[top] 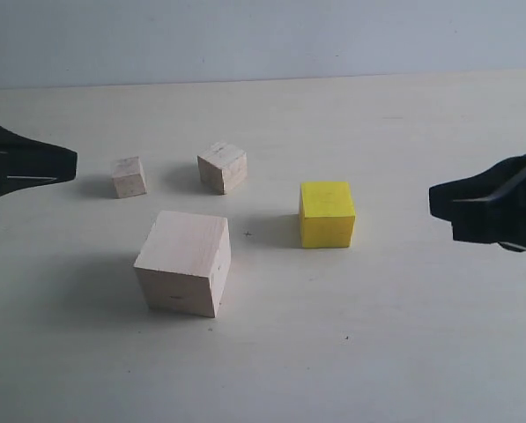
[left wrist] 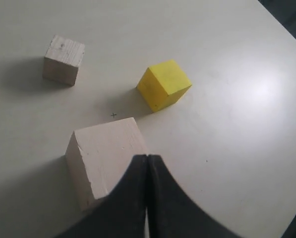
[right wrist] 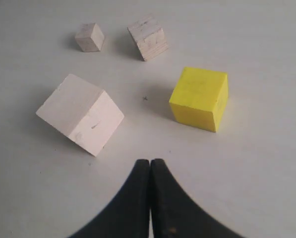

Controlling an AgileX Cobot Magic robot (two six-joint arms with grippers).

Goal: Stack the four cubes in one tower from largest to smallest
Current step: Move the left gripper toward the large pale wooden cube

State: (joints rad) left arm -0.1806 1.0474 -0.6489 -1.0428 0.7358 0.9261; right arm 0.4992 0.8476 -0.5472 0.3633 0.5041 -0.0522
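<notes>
**While both arms hang back, four cubes lie unstacked**

As seen from the room, the large pale wood cube (top: 183,263) sits nearest the camera on the table (top: 403,344). The yellow cube (top: 327,214) is to its right, and the smallest cube (top: 129,176) and second small cube (top: 222,167) lie behind, all apart.

Left wrist view: the left gripper (left wrist: 147,157) is clenched and empty.

Right wrist view: the right gripper (right wrist: 150,161) is clenched on nothing, short of every cube.

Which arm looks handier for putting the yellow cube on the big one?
Probably the right: the yellow cube sits nearer the right gripper than the left gripper, with nothing between them. Both grippers are shut and empty.
</notes>
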